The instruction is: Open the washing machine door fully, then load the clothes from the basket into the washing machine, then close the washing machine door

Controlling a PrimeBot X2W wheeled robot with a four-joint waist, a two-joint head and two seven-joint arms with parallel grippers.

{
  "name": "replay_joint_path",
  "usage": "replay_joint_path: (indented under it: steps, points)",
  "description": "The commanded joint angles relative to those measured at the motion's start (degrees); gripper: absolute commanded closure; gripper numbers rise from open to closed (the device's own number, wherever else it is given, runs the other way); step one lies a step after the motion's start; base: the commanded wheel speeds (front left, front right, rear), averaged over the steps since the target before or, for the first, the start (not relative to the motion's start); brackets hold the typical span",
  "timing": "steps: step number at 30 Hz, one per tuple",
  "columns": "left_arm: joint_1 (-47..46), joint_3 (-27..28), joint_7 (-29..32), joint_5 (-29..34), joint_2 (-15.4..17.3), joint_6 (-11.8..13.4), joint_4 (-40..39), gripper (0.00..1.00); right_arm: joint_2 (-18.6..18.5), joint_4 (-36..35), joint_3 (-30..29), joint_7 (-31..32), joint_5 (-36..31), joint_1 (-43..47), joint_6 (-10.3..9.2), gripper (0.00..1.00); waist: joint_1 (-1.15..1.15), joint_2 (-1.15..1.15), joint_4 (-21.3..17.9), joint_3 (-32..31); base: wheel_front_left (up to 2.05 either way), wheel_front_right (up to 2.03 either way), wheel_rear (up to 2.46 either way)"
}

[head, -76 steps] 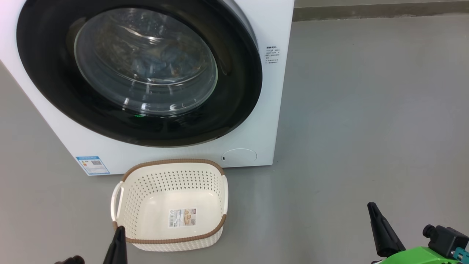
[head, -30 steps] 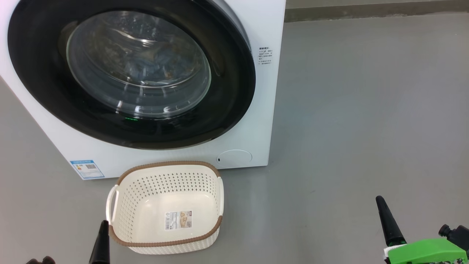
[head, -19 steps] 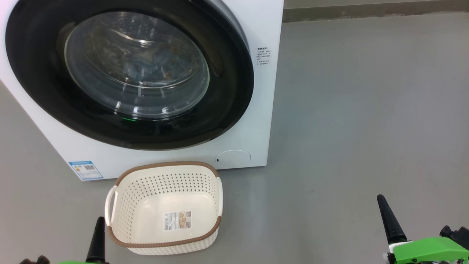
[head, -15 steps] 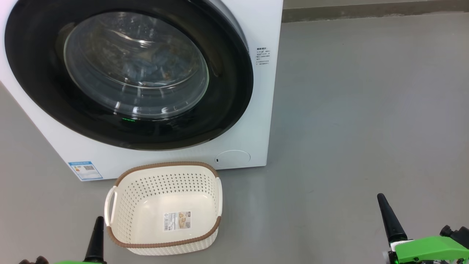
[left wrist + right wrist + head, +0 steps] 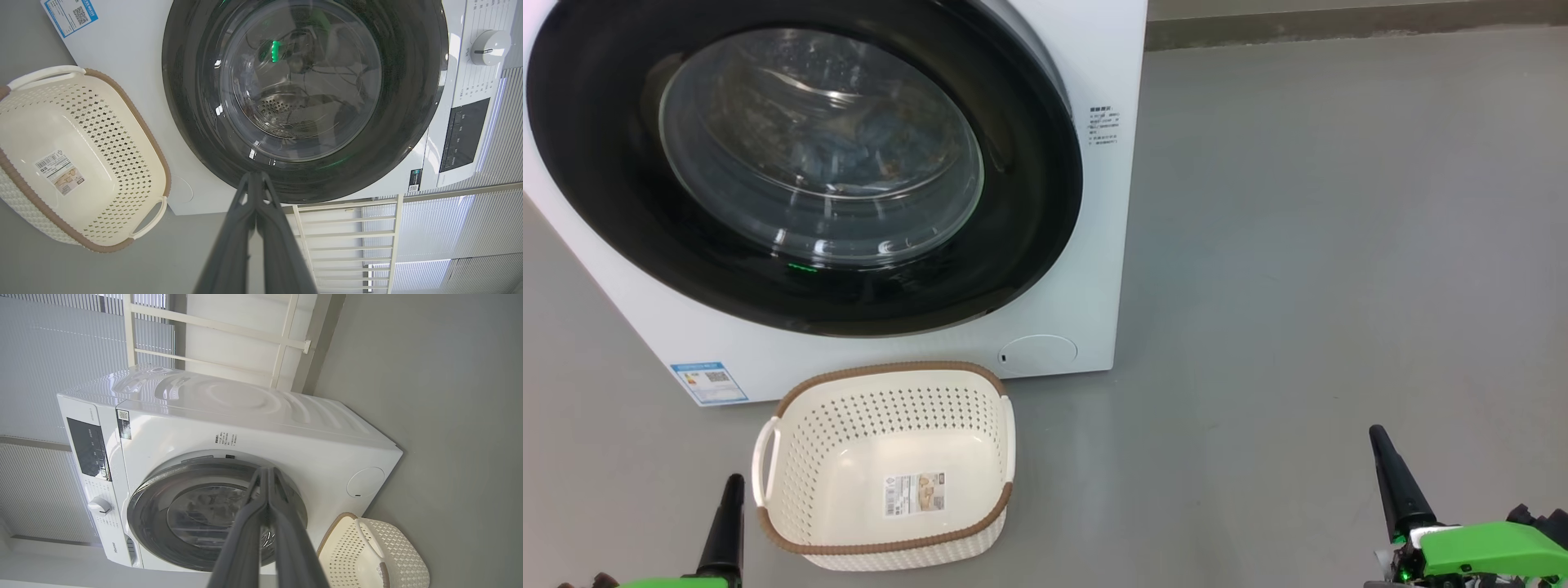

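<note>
Washer door (image 5: 1029,163) shut, clothes (image 5: 866,139) behind glass; basket (image 5: 890,559) on floor (image 5: 1298,245) nearby; L tool (image 5: 733,488) & R tool (image 5: 1379,441) pinched closed, empty

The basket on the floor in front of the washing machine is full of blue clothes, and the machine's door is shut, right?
Not full: the basket is empty but for a label on its bottom, as the head view shows. It does stand before the washing machine, and the washing machine door is shut.

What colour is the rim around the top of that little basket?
The rim is brown and woven-looking, on a cream-white basket. It is clearest in the head view.
</note>
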Motion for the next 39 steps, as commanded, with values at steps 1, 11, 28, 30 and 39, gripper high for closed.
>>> replay_joint_path:
  steps: [1,11,28,30,39]
  points:
    - [-2.96,2.07,0.46,-1.85,0.69,-0.86,-0.92,1.0,-0.58,-1.14,0.75,0.56,1.99,-2.67,0.08,1.0,0.0,0.0,-0.04,-0.01,0.0,0.0,0.0]
    - [-3.81,3.42,2.07,-8.08,0.61,-1.44,-0.33,1.0,-0.57,-0.19,0.37,1.69,8.39,-3.47,0.09,1.0,0.0,0.0,-0.33,-0.04,0.0,0.0,0.0]
    - [-4.14,4.09,2.81,-10.26,0.46,-1.66,-0.11,1.0,-0.38,0.18,-0.03,2.33,10.55,-3.79,0.09,1.0,0.0,0.0,-0.44,-0.06,0.0,0.0,0.0]
    - [-4.14,4.11,2.83,-10.24,0.44,-1.66,-0.11,1.0,-0.36,0.19,-0.07,2.36,10.52,-3.79,0.09,1.0,0.0,0.0,-0.44,-0.06,0.0,0.0,0.0]
    - [-4.15,4.21,2.91,-10.16,0.37,-1.66,-0.11,1.0,-0.25,0.2,-0.22,2.48,10.39,-3.8,0.09,1.0,0.0,0.0,-0.44,-0.06,0.0,0.0,0.0]
